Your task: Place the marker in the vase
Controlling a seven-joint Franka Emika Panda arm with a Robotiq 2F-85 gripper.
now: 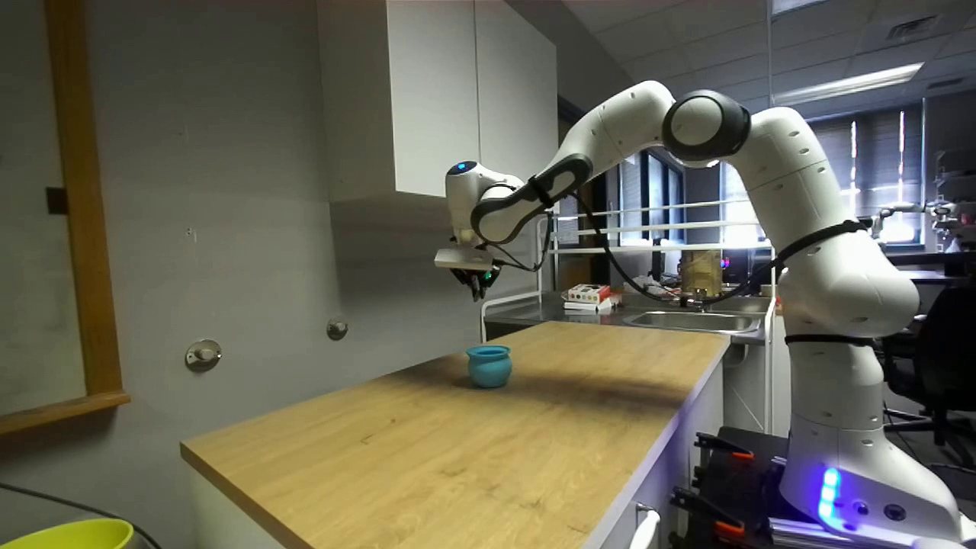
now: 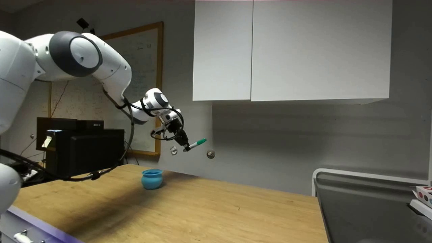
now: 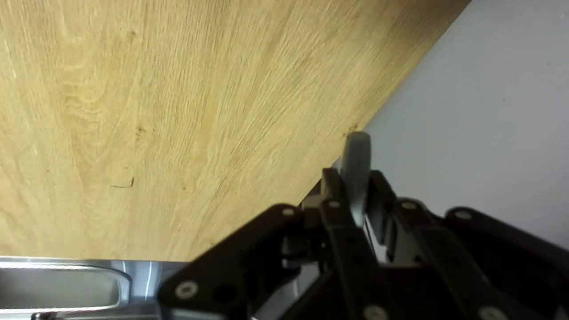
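The vase, a squat turquoise pot, stands upright on the wooden counter and shows in both exterior views. It is out of the wrist view. My gripper is shut on the marker, white with a green cap. The marker is tilted, with its green end pointing up and away from the fingers. In the wrist view the marker's grey-looking end stands between the fingertips. The gripper hangs well above the counter. It is higher than the vase and off to one side of it.
The wooden counter runs along a grey wall. White cabinets hang on the wall above counter height. A metal sink and a small box are at the far end. Black equipment stands behind the counter.
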